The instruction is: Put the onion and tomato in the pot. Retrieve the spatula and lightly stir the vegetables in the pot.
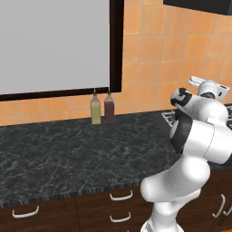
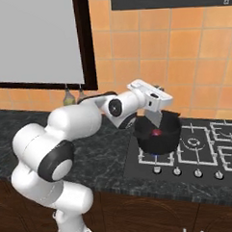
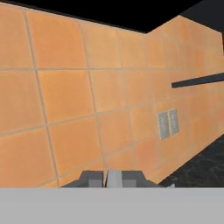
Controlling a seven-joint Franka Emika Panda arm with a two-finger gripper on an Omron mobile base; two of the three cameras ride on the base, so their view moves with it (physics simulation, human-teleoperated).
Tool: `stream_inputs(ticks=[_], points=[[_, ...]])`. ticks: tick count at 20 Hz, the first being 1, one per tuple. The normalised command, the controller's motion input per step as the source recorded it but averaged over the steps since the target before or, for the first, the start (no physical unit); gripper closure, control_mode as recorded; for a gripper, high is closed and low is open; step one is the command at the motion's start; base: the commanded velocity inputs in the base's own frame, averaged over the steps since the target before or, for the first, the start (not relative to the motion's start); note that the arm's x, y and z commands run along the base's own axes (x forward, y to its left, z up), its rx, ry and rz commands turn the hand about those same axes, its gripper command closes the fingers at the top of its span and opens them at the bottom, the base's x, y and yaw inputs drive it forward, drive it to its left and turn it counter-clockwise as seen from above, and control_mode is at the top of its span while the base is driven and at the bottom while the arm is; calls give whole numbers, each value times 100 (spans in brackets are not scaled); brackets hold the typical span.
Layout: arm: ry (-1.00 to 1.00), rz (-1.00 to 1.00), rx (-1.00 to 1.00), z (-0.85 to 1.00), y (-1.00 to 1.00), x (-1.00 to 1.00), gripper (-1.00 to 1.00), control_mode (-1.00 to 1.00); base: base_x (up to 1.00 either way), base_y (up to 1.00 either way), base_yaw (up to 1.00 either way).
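The arm hides the pot's left rim; the tomato inside shows only partly.

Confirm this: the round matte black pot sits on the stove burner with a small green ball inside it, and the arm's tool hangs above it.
One detail is wrong: the small smooth ball inside the round matte black pot is bright red, not green. The right base view shows it. The pot does sit on the stove burner, with the tool above it.

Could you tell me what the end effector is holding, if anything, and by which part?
The end effector appears to hold the spatula, pinched by its thin handle; where along the handle cannot be told.
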Motion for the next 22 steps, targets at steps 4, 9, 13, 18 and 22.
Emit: stream_inputs(ticks=[4, 9, 13, 18, 22], points=[[0, 0, 2, -3, -26, -27, 100, -100, 0, 0, 0], [-2, 0, 1, 9, -5, -56, 100, -100, 0, 0, 0], [-4, 0, 0, 30, -4, -18, 100, -100, 0, 0, 0], [0, 2, 1, -5, 0, -1, 100, -100, 0, 0, 0], [0, 7, 0, -46, 0, -1, 100, -100, 0, 0, 0]])
